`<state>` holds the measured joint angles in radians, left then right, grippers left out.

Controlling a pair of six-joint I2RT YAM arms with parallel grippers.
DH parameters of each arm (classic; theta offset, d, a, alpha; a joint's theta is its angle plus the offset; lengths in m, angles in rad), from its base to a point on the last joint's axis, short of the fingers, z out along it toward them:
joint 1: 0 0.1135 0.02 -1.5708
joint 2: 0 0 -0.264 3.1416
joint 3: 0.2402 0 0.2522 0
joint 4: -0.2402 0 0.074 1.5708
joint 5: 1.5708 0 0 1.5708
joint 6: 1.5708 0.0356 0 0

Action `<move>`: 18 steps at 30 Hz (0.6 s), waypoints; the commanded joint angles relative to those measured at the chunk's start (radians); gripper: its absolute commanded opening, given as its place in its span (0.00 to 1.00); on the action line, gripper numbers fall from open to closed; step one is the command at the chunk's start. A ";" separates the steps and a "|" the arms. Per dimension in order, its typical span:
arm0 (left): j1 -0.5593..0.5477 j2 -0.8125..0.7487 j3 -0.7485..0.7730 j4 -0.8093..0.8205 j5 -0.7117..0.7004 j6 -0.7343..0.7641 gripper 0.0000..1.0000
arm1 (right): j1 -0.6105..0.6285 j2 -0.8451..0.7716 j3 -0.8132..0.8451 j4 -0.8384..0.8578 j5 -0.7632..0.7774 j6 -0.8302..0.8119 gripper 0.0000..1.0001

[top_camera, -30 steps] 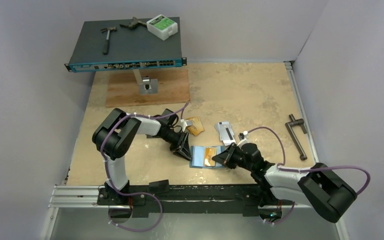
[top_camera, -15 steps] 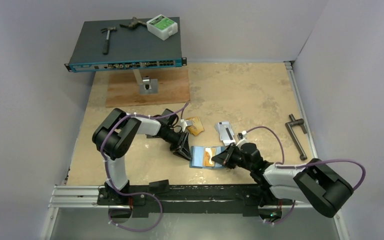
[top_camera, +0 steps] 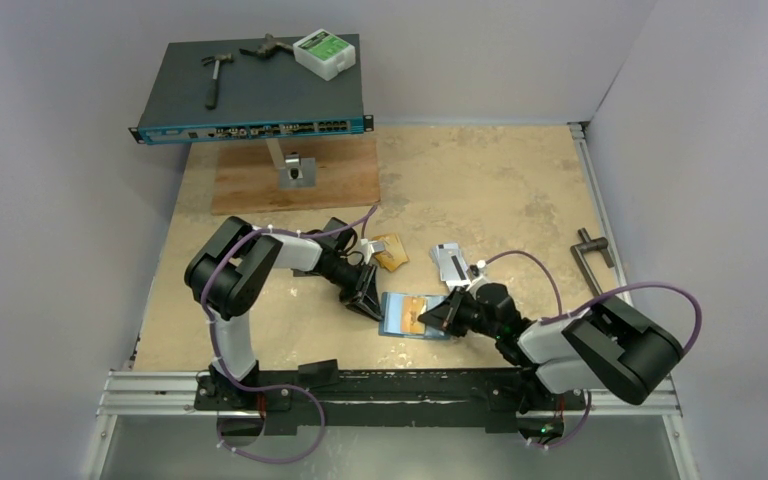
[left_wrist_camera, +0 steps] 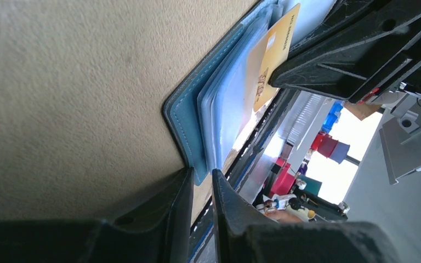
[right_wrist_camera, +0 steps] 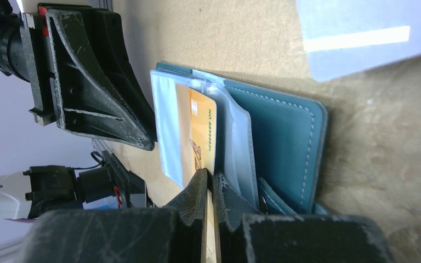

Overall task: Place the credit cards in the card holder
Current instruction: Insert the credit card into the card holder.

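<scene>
card holder (right_wrist_camera: 285, 137) cover looked matt teal leather, stitched; its inner sleeves (right_wrist_camera: 167, 126) were glossy clear plastic. orange-gold card (right_wrist_camera: 200, 131) was smooth, shiny. table (right_wrist_camera: 225, 33) was rough, grainy.

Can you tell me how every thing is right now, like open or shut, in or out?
card holder: open, lying flat on the table.
orange card: partly inside a clear pocket, not fully in.
right end effector: shut on the orange card.
left end effector: nearly closed, pinching the card holder's corner.
second orange card: loose on the table, outside.
silver cards: loose on the table, outside.
</scene>
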<state>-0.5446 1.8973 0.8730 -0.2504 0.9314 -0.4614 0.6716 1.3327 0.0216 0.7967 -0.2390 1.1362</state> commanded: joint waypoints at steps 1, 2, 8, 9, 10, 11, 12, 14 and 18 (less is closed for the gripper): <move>-0.005 0.014 0.020 0.011 -0.055 0.018 0.19 | 0.016 0.065 0.026 -0.093 -0.039 -0.074 0.00; -0.005 0.014 0.020 0.011 -0.055 0.018 0.18 | 0.021 0.068 0.031 -0.095 -0.039 -0.077 0.00; -0.006 0.011 0.023 0.011 -0.049 0.020 0.18 | 0.067 0.045 0.085 -0.224 0.014 -0.091 0.03; -0.006 0.011 0.024 0.011 -0.049 0.020 0.18 | 0.086 0.041 0.101 -0.266 0.032 -0.097 0.05; -0.005 0.011 0.025 0.011 -0.048 0.020 0.18 | 0.102 0.037 0.119 -0.305 0.051 -0.102 0.08; -0.006 0.011 0.025 0.011 -0.046 0.020 0.18 | 0.120 0.034 0.134 -0.337 0.070 -0.107 0.11; -0.006 0.011 0.026 0.010 -0.045 0.020 0.18 | 0.138 0.033 0.146 -0.362 0.087 -0.108 0.14; -0.005 0.013 0.026 0.011 -0.043 0.022 0.18 | 0.169 0.037 0.166 -0.398 0.116 -0.107 0.22; -0.005 0.009 0.026 0.011 -0.042 0.023 0.17 | 0.223 0.054 0.215 -0.466 0.166 -0.114 0.35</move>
<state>-0.5426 1.8973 0.8753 -0.2665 0.9306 -0.4603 0.8291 1.3464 0.2050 0.5632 -0.1394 1.0725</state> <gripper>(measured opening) 0.178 0.275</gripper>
